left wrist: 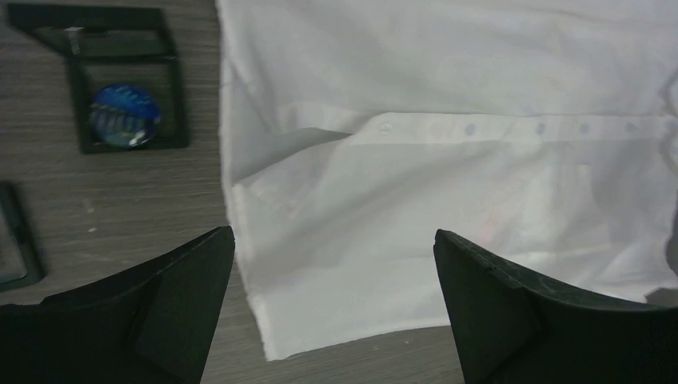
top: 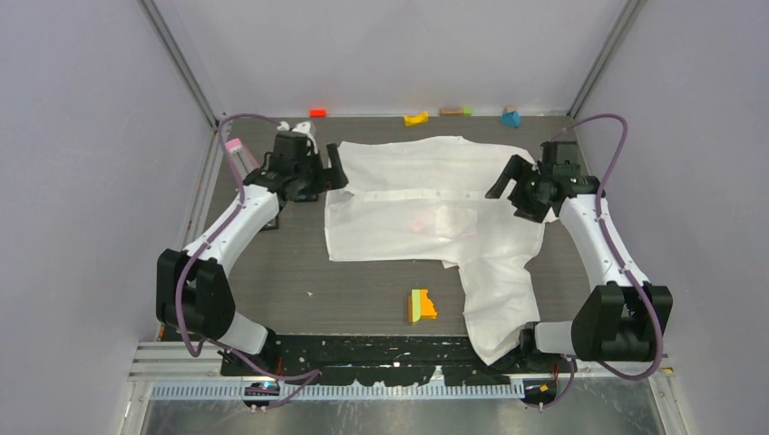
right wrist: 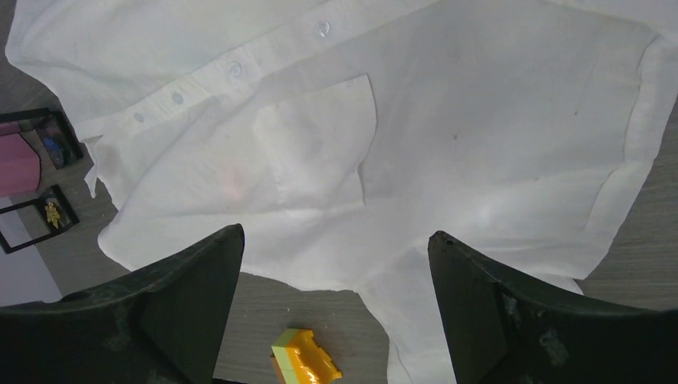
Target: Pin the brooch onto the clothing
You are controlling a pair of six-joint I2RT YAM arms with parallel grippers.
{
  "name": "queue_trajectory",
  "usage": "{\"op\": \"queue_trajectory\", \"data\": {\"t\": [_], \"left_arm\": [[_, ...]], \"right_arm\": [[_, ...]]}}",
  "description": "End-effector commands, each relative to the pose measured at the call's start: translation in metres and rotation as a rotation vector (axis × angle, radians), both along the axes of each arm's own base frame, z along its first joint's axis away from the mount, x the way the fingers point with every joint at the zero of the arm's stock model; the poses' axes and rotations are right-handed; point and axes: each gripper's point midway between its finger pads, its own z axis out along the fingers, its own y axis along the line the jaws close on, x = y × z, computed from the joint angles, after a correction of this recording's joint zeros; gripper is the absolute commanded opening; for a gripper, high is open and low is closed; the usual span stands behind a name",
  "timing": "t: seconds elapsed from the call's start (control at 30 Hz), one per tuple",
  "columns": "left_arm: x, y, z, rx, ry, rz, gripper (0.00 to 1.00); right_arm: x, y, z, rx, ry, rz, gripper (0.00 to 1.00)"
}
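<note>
My left end effector [left wrist: 334, 240] and right end effector [right wrist: 336, 240] hang spread and empty over opposite edges of the shirt [top: 426, 199], laid flat presumably for pinning, while the brooch [left wrist: 124, 116] sits in a black frame [left wrist: 136, 146] just beside its hem.

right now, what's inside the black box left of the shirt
A round dark-blue brooch lies inside the box, beside the shirt. Its underside and pin are hidden, and the views don't show whether a clear lid covers it.
</note>
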Motion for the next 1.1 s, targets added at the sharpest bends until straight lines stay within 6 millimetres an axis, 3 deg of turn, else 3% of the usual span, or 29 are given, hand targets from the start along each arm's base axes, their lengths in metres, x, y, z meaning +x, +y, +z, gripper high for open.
{"op": "queue_trajectory", "data": {"t": [0.0, 0.17, 0.37, 0.53, 1.07], "left_arm": [[-0.007, 0.065, -0.024, 0.108, 0.045, 0.194, 1.00], [0.006, 0.095, -0.042, 0.135, 0.064, 0.285, 1.00], [0.024, 0.112, -0.076, 0.233, 0.118, 0.327, 1.00], [0.037, 0.124, -0.100, 0.322, 0.154, 0.357, 0.92], [0.086, 0.120, -0.115, 0.342, 0.139, 0.320, 0.75]], "right_arm": [[-0.024, 0.010, 0.016, 0.044, -0.039, 0.000, 0.91], [-0.042, 0.012, 0.030, 0.052, -0.090, -0.007, 0.91], [-0.050, 0.016, 0.040, 0.085, -0.134, -0.026, 0.92], [-0.052, 0.017, 0.041, 0.090, -0.146, -0.022, 0.92], [-0.040, 0.024, 0.032, 0.117, -0.126, 0.011, 0.92]]}}
